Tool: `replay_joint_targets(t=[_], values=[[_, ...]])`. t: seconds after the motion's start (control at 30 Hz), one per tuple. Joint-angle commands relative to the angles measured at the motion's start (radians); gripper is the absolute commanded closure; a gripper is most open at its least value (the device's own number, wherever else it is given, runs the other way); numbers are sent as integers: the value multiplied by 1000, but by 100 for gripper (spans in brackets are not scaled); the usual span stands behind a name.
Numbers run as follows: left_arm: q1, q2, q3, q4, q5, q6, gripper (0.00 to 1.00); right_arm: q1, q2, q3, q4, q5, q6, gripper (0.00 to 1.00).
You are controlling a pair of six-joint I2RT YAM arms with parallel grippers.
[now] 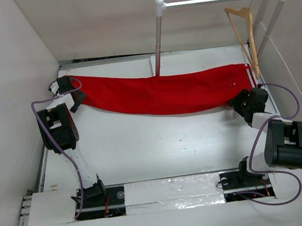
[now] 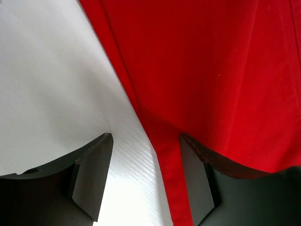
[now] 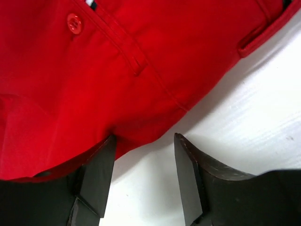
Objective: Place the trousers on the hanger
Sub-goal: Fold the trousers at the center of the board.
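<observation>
Two grippers: left gripper (image 1: 70, 91) at left edge, right gripper (image 1: 243, 101) at right edge, walls (image 1: 4, 81) crowding both.
Trousers (image 1: 165, 92): lying across the tabletop's (image 1: 160, 145) far half.
Jaws: both gaping, trouser edge reaching into each gap.

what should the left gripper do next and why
Probably close the left gripper on the trousers. Its jaws stand open with a strip of the red fabric edge lying between them, so a grip looks ready. The hanger is bare.
</observation>
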Motion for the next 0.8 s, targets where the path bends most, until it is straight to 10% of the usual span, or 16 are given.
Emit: replay_joint_targets(t=[0.0,0.37,0.77], values=[[1,31,16,-14,13,-22,44,6,8,30,97,-10,21,43],[-19,43,38,2,-28,-4,100,6,75,12,184,-31,15,77],[7,-19,-11,103,-56,36,100,16,-87,-19,201,10,-10,100]])
